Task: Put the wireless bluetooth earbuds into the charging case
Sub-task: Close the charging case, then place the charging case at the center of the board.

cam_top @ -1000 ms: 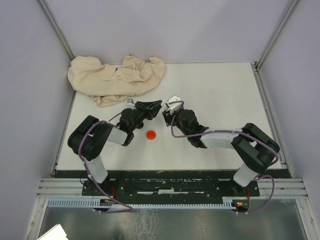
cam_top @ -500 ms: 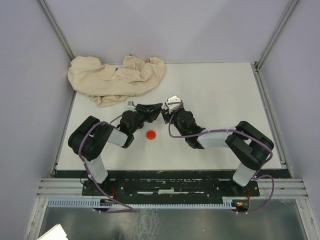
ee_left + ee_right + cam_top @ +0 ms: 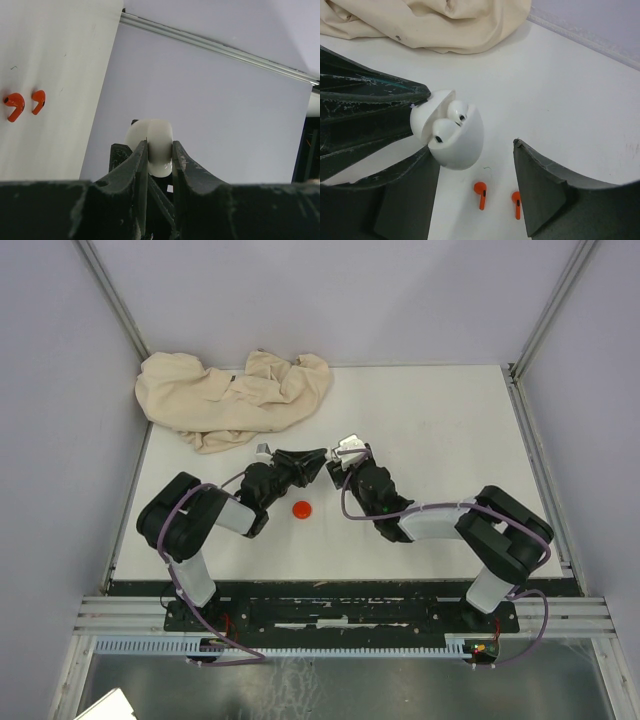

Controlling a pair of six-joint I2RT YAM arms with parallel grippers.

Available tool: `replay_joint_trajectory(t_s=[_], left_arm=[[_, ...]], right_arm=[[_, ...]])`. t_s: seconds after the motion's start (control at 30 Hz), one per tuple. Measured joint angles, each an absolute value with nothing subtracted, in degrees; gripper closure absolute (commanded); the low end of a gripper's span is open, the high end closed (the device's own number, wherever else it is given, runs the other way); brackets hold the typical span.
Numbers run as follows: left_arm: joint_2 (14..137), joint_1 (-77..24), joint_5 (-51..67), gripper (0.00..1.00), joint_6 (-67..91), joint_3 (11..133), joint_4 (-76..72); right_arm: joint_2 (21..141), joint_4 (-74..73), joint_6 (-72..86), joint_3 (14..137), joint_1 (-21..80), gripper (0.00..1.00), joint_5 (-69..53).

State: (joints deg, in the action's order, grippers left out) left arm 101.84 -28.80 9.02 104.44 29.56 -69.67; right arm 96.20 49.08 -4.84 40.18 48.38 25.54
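Left gripper [image 3: 159, 150]: we see it clamped on the white charging case [image 3: 457, 142], lid open.
Right gripper [image 3: 476, 170]: jaws apart, just beside it.
Red earbuds [image 3: 480, 192]: two on the table [image 3: 450, 440].

White table [image 3: 450, 440], few bits on it

A crumpled beige cloth [image 3: 230, 400] is bunched at the far left corner, a round red disc [image 3: 302, 509] is parked near the front middle, and two red earbuds [image 3: 480, 194] [image 3: 516, 204] are laid side by side, not touching.
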Motion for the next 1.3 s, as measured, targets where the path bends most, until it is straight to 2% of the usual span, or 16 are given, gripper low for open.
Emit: replay_joint_trajectory(t_s=[0.47,0.6,0.7,1.0,1.13,1.3], left_arm=[[102.7,-28.5,9.1,0.97,104.7,29.5,-71.2],[103.5,-26.8,10.3,0.97,104.6,29.6,-71.3],[103.7,-24.3,12.8,0.97,102.9,30.5,-69.7],[102.9,-22.1,18.0,0.97,86.2,38.2,-53.0],[99.7,-22.3,18.0,0.97,77.9,38.3,-43.1],[98.1,-22.3,17.8,0.97,72.4,38.3,-38.3]], right_arm=[[92.7,48.2,-6.3,38.7,48.4,0.32,27.2],[88.3,41.0,-5.4,38.6,48.4,0.25,29.5],[85.2,32.9,-3.8,40.5,48.1,0.25,33.1],[82.8,13.8,3.7,46.5,44.9,0.23,35.7],[82.6,5.1,7.2,50.2,42.1,0.23,32.1],[83.2,1.1,10.8,53.5,37.5,0.23,26.9]])
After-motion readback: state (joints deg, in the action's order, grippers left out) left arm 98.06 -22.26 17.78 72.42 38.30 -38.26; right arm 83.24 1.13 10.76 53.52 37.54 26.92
